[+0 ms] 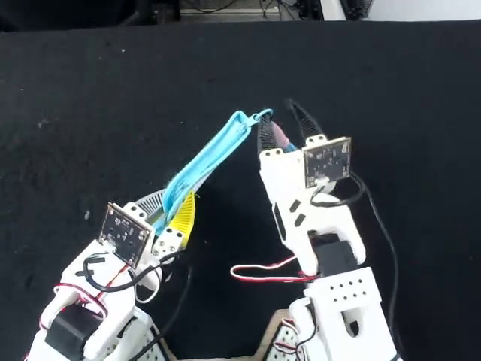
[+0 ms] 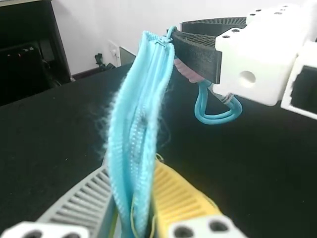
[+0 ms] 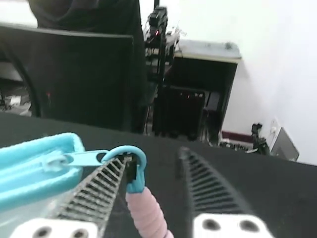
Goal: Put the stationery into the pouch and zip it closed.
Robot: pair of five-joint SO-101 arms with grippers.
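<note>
A light blue pouch (image 1: 203, 162) hangs above the black table, stretched between the two arms. My left gripper (image 1: 174, 214), with one grey and one yellow finger, is shut on the pouch's near end (image 2: 138, 148). At the far end the zip slider (image 3: 49, 159) sits at the corner, and its pull tab (image 3: 84, 157) leads to a blue loop (image 3: 133, 163) with a pink cord (image 3: 146, 213). That loop is hooked over one black fingertip of my right gripper (image 3: 155, 157), which stands open. The pink cord (image 1: 279, 136) lies between the black fingers.
The black table (image 1: 90, 90) stretches bare to the left, right and back of the arms. Red and white cables (image 1: 255, 271) loop between the two arm bases. Dark furniture and a white wall stand beyond the table's far edge.
</note>
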